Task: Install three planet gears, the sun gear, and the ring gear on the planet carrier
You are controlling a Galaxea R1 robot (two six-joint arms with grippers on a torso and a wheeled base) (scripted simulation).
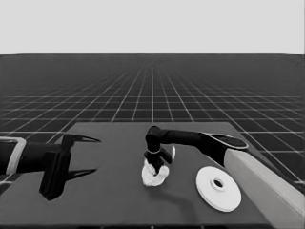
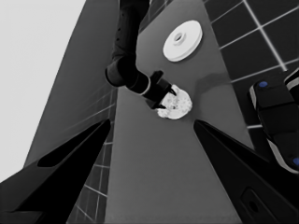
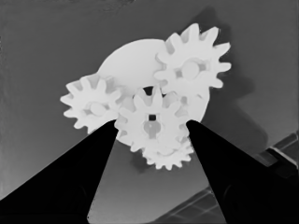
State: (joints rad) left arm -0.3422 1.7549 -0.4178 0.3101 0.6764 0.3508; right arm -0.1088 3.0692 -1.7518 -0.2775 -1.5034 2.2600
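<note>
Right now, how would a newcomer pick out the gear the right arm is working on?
Start at the dark table and find the right end effector at its middle, over the smaller round part. Four gears sit there; the one meant is the middle gear, between the fingers, with three others around it.

- Four gears (image 3: 152, 122) sit on the smaller round part (image 3: 133, 58) at the middle of the table (image 1: 114, 200).
- The larger round part (image 1: 218, 189) lies to its right, apart.
- The thin white piece (image 1: 173, 152) stands just behind the cluster.
</note>
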